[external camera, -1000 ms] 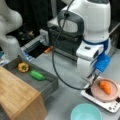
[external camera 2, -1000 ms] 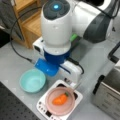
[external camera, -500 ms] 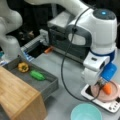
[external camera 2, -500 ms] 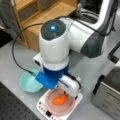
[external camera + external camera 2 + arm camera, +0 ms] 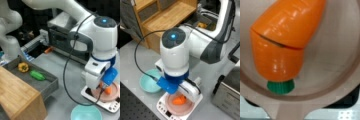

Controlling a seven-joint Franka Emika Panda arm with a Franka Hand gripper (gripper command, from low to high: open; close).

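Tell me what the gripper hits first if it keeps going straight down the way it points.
Most likely the carrot, lying in the pink pan directly under the gripper; the remaining gap is unclear.

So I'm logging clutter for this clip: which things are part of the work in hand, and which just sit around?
In hand:
gripper, low over the carrot
carrot
pink pan
scale under the pan

Lying about:
teal bowl
yellow pepper
green vegetable
grey tray
wooden shelf

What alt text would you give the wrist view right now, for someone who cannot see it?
An orange toy carrot with a green stub end fills most of the view, lying in a shallow pink pan. A seam crosses the carrot's body, and the green end points to the bottom. The gripper does not show here.
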